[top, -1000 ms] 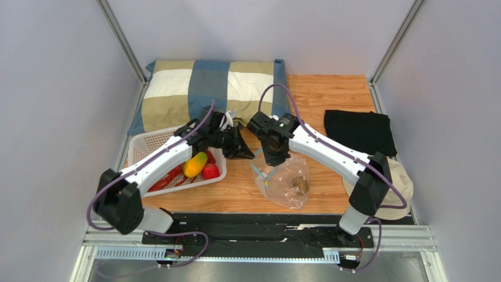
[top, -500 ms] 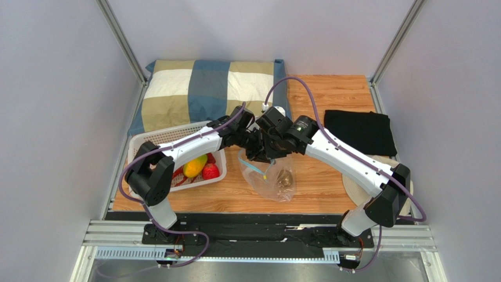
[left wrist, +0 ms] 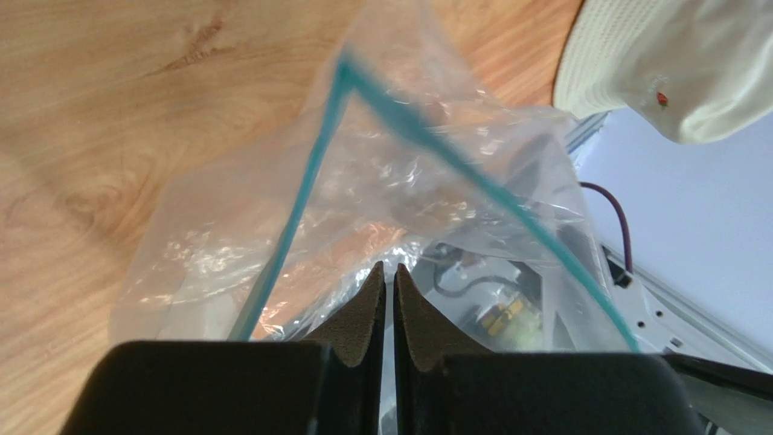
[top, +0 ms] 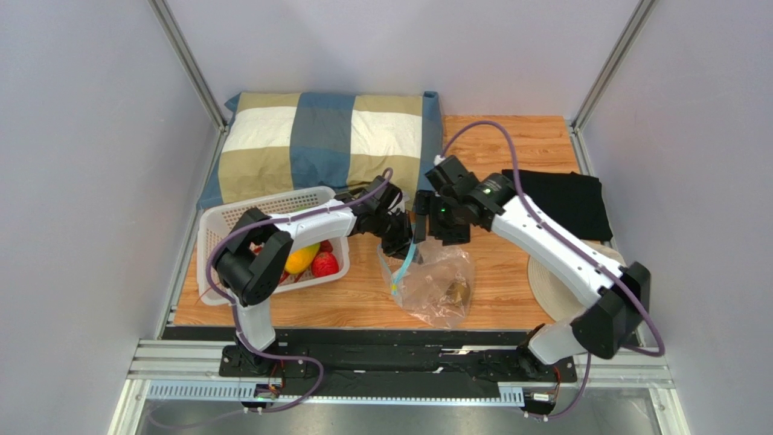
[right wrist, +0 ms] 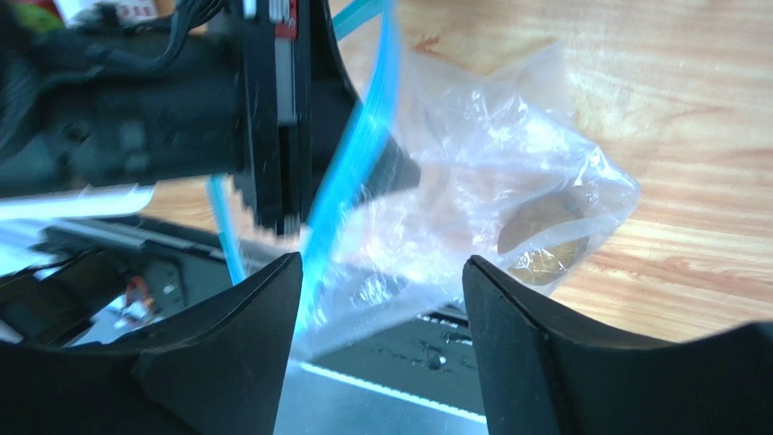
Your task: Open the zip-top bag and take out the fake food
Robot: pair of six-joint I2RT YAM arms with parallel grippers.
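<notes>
Left wrist view: left jaws pressed together, holding nothing, inside the open mouth of the zip-top bag (left wrist: 381,181), which sits on the bench (left wrist: 136,91) between both arms. Right jaws stand spread; best they grip one blue lip squarely, then pull apart slowly.

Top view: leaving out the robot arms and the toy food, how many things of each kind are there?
Pillow: 1
Basket: 1
Clear zip-top bag: 1
Black cloth: 1
Cream hat: 1
Total: 5
</notes>
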